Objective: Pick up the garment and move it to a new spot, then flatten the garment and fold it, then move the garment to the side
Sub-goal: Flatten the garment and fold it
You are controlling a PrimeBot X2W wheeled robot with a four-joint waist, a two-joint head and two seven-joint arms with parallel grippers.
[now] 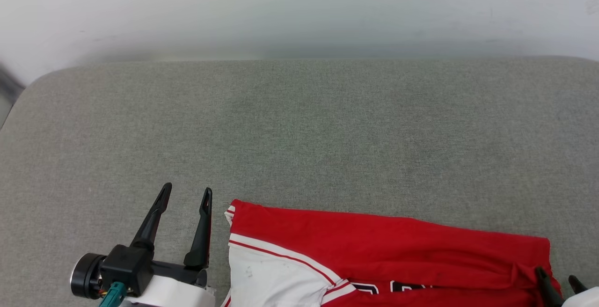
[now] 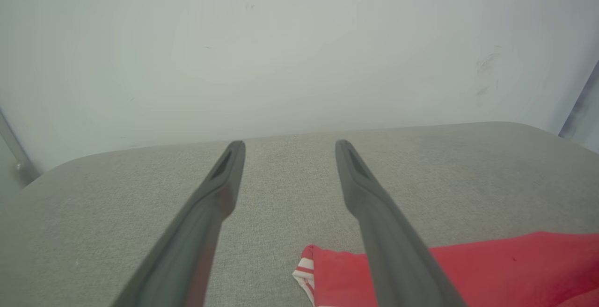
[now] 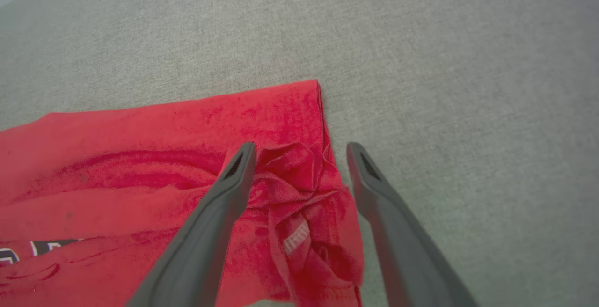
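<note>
Dark-fingered left gripper (image 1: 186, 189), jaws apart and empty, over grey fabric worktop (image 1: 299, 134). Beside it, red jersey-style shirt with white sleeve (image 1: 374, 246), lying folded at near edge. Right gripper (image 1: 557, 274), jaws apart, straddling rumpled corner. Seemingly mid-fold; smoothing and sideways move remaining.

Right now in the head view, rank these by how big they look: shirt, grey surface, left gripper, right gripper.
1. grey surface
2. shirt, partly cut off
3. left gripper
4. right gripper, mostly cropped by the frame, so its rank is unsure
</note>
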